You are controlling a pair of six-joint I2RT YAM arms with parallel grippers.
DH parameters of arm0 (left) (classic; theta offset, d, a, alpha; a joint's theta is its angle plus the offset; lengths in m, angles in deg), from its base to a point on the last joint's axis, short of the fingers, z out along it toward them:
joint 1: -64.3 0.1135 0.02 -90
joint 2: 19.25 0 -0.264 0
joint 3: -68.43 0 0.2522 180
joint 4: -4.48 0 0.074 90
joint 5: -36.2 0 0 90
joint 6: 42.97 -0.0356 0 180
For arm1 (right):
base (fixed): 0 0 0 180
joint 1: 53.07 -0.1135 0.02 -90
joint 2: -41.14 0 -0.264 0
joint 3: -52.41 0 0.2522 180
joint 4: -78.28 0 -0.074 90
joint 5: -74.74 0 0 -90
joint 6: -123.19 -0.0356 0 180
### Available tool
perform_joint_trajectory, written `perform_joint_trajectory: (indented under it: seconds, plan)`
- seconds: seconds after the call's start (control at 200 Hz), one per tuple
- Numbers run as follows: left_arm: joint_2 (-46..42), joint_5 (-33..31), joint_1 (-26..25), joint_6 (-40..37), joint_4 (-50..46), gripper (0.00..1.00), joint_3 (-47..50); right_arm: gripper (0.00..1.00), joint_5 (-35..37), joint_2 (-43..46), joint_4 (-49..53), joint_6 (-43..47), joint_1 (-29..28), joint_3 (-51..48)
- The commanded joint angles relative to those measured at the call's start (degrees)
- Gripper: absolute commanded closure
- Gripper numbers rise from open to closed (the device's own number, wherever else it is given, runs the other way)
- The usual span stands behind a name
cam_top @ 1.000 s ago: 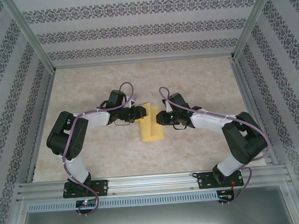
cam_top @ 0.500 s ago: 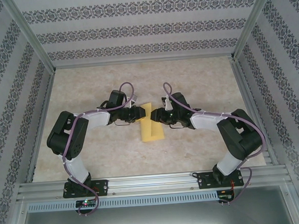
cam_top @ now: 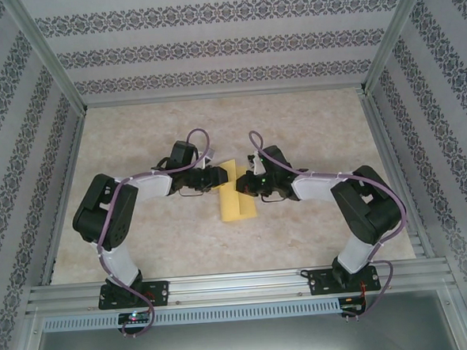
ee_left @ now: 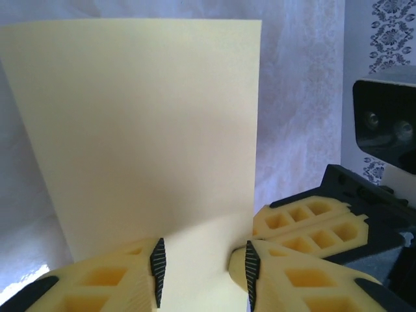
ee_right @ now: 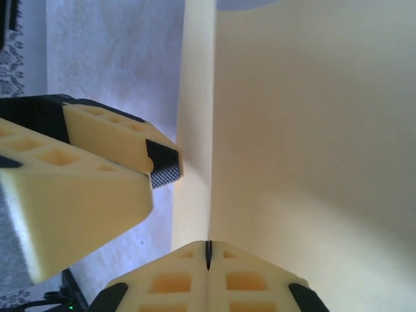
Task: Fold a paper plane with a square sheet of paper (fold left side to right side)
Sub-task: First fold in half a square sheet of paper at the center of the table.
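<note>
Counter [cam_top: 310,131]: pale marbled surface, walled in on three sides by patterned panels.

Square sheet of paper [cam_top: 237,200]: bright yellow, unmarked, already folded to a narrow strip. It lies about the middle of the counter, its long sides running from the far edge toward the near edge. Its far end sits between the two grippers.

Left gripper [ee_left: 204,268]: at the strip's far end, reaching in from the left edge's side. The jaws stand apart, and the two black ribbed pads [ee_left: 158,265] face each other across a clear gap. The yellow paper runs through that gap and spreads out beyond it. Whether the pads touch the paper cannot be told.

Right gripper [ee_right: 208,255]: opposite, reaching in from the right edge's side, just beside the left gripper. The fingers are clenched tight, with only a thin seam between them. A raised crease of the paper runs straight into that seam, so the gripper is grasping the sheet at the fold.

Spacing: fingertips of both grippers are close together over the same end of the paper.

Near end of the paper: flat on the counter, untouched.
</note>
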Motion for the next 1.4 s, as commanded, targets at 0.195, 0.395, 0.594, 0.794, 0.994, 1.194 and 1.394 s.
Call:
perform_joint_trajectory:
  seconds: [0.195,0.395,0.594,0.794,0.994,1.194,1.394]
  plan:
    - [-9.48,-8.83,-0.64,-4.57,-8.68,0.49,2.94,0.99,10.77,-1.24,14.92,10.35,0.42,5.57]
    - [-6.82,-9.94,-2.26,-4.57,-9.02,0.47,2.99,0.98,12.54,-2.07,17.06,11.07,0.86,5.91]
    - [-2.64,-11.91,-4.38,-4.49,-10.57,0.43,-0.29,0.98,13.50,-2.38,17.18,11.33,0.86,5.69]
    - [0.97,-13.15,-6.12,-4.69,-11.82,0.45,-3.20,0.97,13.97,-2.33,17.16,11.68,0.95,5.81]
    - [2.75,-16.33,-6.79,-5.51,-14.41,0.53,-4.55,0.93,14.76,-2.11,17.80,12.11,0.95,5.99]
    - [4.46,-17.45,-7.33,-6.14,-15.70,0.53,-5.54,0.81,16.21,-0.17,17.91,12.51,1.12,5.37]
    - [5.68,-17.92,-7.75,-6.24,-16.04,0.53,-6.23,0.65,19.50,4.75,18.36,13.04,2.23,2.32]
